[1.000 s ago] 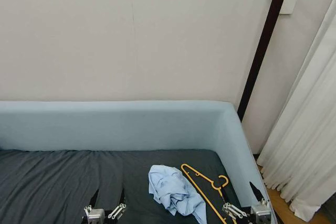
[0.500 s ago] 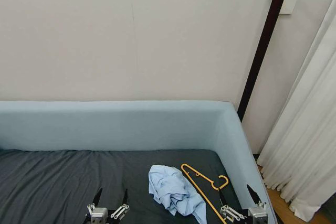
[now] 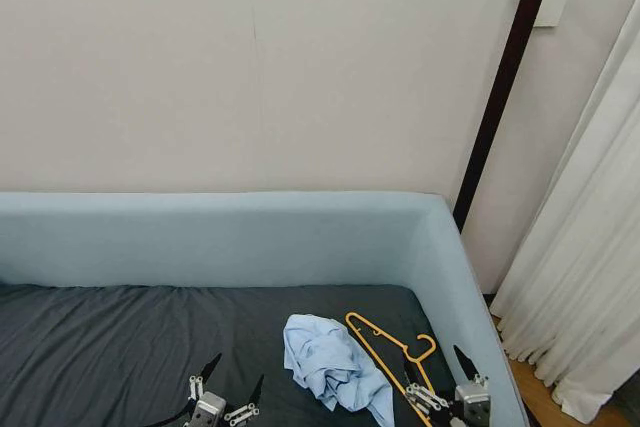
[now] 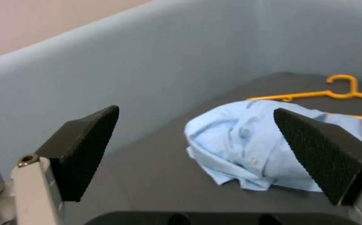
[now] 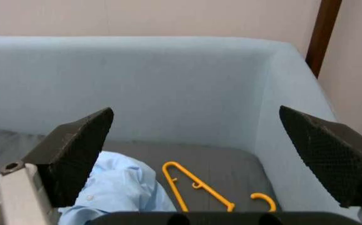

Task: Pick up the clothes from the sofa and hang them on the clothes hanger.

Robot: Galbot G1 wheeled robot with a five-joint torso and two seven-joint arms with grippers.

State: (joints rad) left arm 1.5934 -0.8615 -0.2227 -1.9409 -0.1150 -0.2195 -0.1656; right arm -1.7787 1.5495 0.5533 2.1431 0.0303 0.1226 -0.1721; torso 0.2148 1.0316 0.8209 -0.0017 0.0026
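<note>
A crumpled light-blue shirt (image 3: 330, 364) lies on the dark seat of the sofa, near its right end. An orange hanger (image 3: 392, 350) lies flat just right of it. My left gripper (image 3: 233, 379) stands open at the bottom of the head view, left of the shirt and apart from it. My right gripper (image 3: 433, 364) stands open over the hanger's hook end. The left wrist view looks at the shirt (image 4: 256, 143) and the hanger (image 4: 328, 93) between wide jaws. The right wrist view has the shirt (image 5: 115, 190) and the hanger (image 5: 197, 187) below it.
The sofa has a pale blue backrest (image 3: 220, 237) and right arm (image 3: 455, 277). A dark wooden post (image 3: 500, 82) rises behind the sofa's right end, with white curtains (image 3: 585, 267) beside it. The dark seat (image 3: 100, 347) stretches left of the shirt.
Both grippers have moved inward toward the shirt: the left one rightward, the right one leftward onto the hanger's hook end. Shirt and hanger lie as before.
</note>
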